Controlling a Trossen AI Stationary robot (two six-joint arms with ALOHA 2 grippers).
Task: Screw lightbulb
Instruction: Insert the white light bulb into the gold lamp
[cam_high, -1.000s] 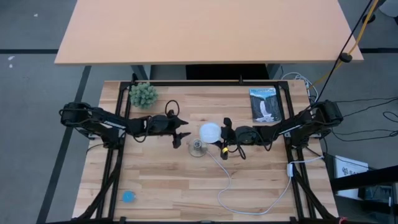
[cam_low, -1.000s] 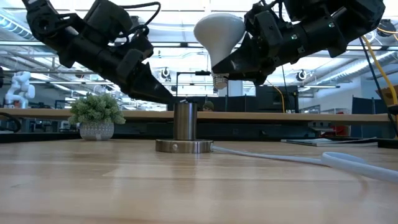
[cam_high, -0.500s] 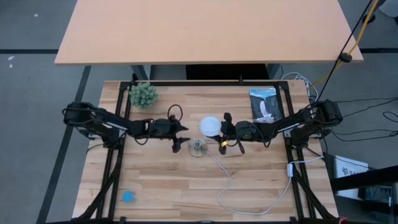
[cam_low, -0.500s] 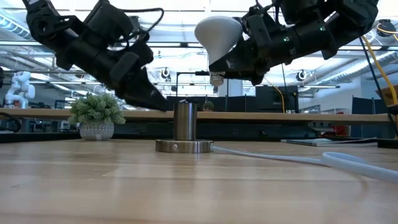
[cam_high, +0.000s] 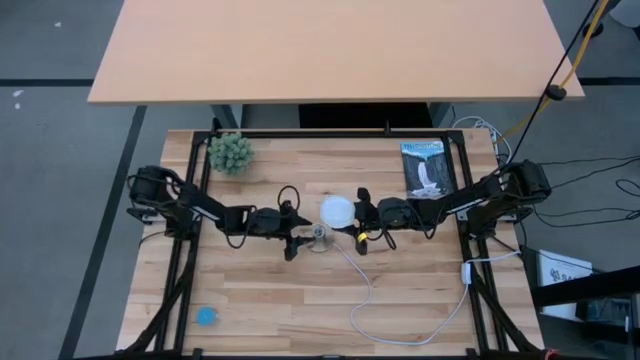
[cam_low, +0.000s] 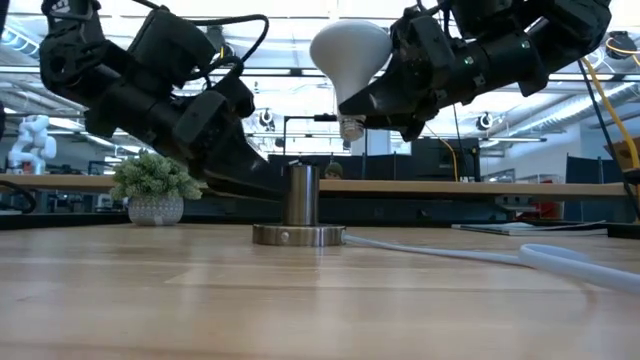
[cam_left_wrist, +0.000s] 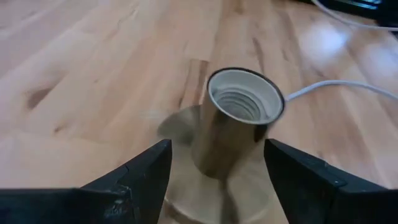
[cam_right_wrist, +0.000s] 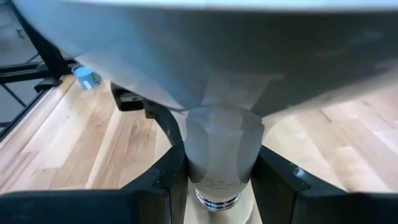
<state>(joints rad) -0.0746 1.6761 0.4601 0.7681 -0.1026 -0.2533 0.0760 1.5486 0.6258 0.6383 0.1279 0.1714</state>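
None of the screwing is done yet, as far as I can judge; the lightbulb (cam_low: 349, 60) is pinched at its neck by the right gripper (cam_low: 385, 100), globe uppermost and screw base pointing down, hanging in the air above and slightly to one side of the socket (cam_low: 298, 193); the base is well clear of the socket's mouth in the low view; the right wrist view shows the dark fingers (cam_right_wrist: 163, 177) clamped on either side of the neck. The left gripper (cam_left_wrist: 217, 165) stands spread, its fingers to either side of the socket barrel and not visibly touching it, grasping nothing. The socket is empty; its threaded bore (cam_left_wrist: 241, 101) shows bare. Left to do: align the base over the mouth, lower it, and turn it home.
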